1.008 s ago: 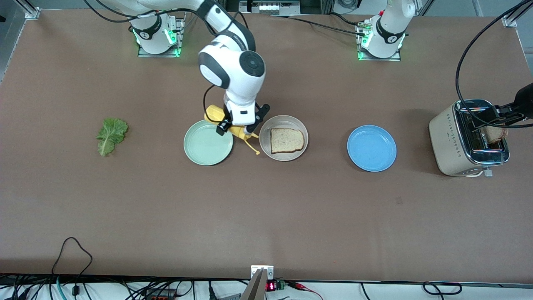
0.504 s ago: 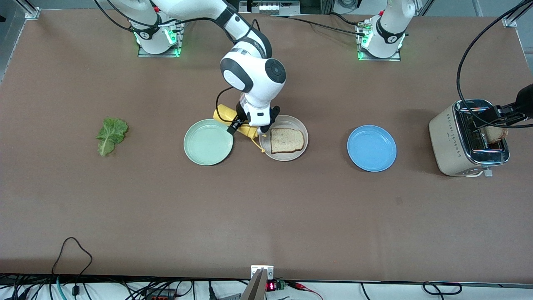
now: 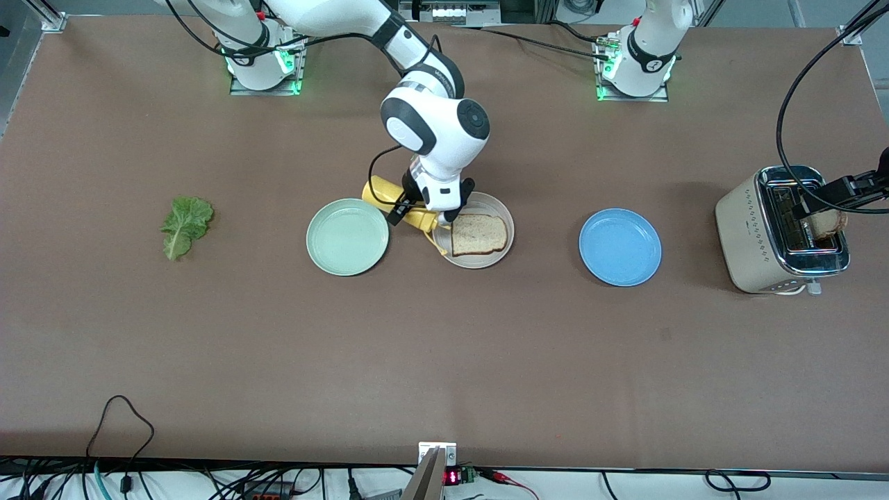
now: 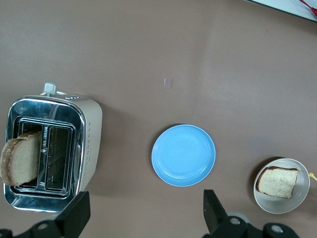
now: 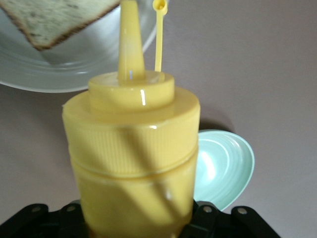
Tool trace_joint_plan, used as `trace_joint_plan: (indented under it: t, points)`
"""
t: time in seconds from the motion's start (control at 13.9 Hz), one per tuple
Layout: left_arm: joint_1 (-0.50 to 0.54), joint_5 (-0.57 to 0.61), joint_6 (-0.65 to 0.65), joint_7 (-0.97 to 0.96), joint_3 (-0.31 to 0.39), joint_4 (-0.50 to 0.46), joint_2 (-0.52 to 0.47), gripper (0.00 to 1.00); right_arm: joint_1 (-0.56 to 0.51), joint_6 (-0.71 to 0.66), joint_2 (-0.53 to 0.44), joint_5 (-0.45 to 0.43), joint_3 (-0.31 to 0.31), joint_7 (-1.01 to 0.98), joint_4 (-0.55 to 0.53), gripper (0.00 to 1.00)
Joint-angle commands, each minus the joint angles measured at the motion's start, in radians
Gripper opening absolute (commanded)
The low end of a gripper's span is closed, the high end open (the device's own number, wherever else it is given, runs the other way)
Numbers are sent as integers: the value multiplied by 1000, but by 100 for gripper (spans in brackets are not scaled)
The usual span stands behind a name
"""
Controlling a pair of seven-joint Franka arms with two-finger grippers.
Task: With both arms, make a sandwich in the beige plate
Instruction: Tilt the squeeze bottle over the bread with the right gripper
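Yellow bottle [image 5: 132, 163], speckled brown toast [image 3: 478, 234], beige plate [image 3: 505, 217].

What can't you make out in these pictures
- Right gripper fingertips: front view, hidden by its own wrist; right wrist view, hidden by the yellow bottle.
- Left gripper: front view, cut off by the edge over the toaster.
- Toast in the toaster: lower part hidden in the slot.

Glossy yellow plastic bottle [image 5: 132, 163]; shiny chrome-topped toaster [image 4: 49, 151]; matt brown table [image 3: 444, 347].
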Motion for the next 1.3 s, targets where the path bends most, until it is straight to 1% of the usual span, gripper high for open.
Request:
trace_joint_plan:
  t: [0.0, 0.14, 0.22, 0.29, 0.36, 0.72, 0.94, 1.22]
  points:
    - [-2, 28, 10, 12, -7, -13, -10, 100, 70, -45, 32, -19, -19, 36, 50, 0]
    - [-14, 58, 11, 13, -12, -13, -10, 100, 78, -53, 54, -70, -19, 33, 56, 0]
    - [-30, 80, 10, 13, -12, -13, -11, 100, 77, -50, 60, -79, -20, 32, 56, 0]
    - [-43, 103, 10, 13, -12, -15, -12, 100, 77, -45, 65, -78, -39, 33, 62, 0]
    - [-48, 106, 10, 13, -12, -16, -13, 100, 78, -47, 80, -79, -40, 36, 70, 0]
    - [-45, 102, 10, 13, -16, -16, -16, 100, 71, -56, 80, -70, -56, 27, 97, 0]
    - [-39, 92, 10, 13, -16, -18, -16, 100, 71, -56, 78, -67, -53, 36, 99, 0]
    - [-37, 88, 7, 12, -16, -16, -16, 100, 65, -56, 72, -21, -54, 36, 125, 0]
